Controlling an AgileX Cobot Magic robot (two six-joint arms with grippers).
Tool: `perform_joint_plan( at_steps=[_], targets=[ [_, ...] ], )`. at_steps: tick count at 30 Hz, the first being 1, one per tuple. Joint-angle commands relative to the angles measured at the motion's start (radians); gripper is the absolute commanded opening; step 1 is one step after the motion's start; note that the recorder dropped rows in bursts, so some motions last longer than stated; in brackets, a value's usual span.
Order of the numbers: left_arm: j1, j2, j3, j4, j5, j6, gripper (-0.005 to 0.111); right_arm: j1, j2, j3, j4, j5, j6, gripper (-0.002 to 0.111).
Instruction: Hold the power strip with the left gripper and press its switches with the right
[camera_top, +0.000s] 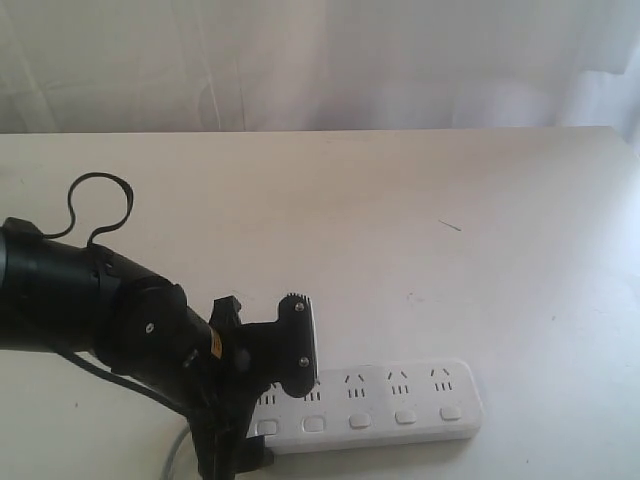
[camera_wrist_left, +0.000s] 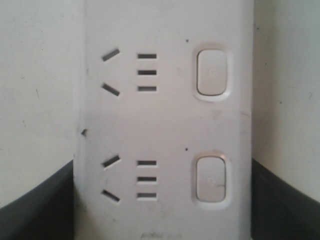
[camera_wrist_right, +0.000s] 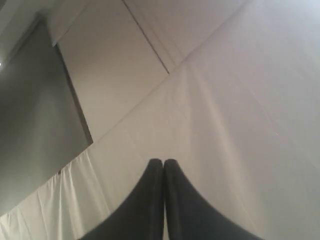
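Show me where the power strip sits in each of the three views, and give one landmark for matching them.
Exterior view: the power strip lies along the bottom, centre to right, its left end hidden by the left gripper.
Left wrist view: it fills the middle, running top to bottom.
Right wrist view: not in it; only the right gripper shows.
Shared landmark: the switches, in the exterior and left wrist views only.

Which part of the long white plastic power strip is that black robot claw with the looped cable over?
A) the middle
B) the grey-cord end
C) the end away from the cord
B: the black left gripper straddles the power strip right where the grey cord leaves it, with three outlets clear beyond.
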Motion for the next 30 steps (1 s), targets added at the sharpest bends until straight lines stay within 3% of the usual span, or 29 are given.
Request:
perform_joint_plan(
  at_steps=[1, 6, 15, 21, 30],
  targets=[
    [-0.005, 0.025, 0.019, 0.009, 0.052, 0.029, 0.0, 0.002, 0.01, -0.122, -0.342, -0.027, 0.106, 0.0],
    [-0.005, 0.025, 0.019, 0.009, 0.043, 0.032, 0.0, 0.002, 0.159, -0.313, -0.825, -0.068, 0.411, 0.0],
    [-0.005, 0.025, 0.019, 0.009, 0.053, 0.032, 0.0, 0.002, 0.498, -0.539, -1.39, -0.335, 0.763, 0.0],
    [-0.005, 0.025, 0.019, 0.009, 0.053, 0.032, 0.0, 0.002, 0.633, -0.556, -1.395, -0.435, 0.808, 0.0],
    [-0.005, 0.025, 0.019, 0.009, 0.042, 0.044, 0.0, 0.002, 0.68, -0.556, -1.395, -0.304, 0.78, 0.0]
  ],
)
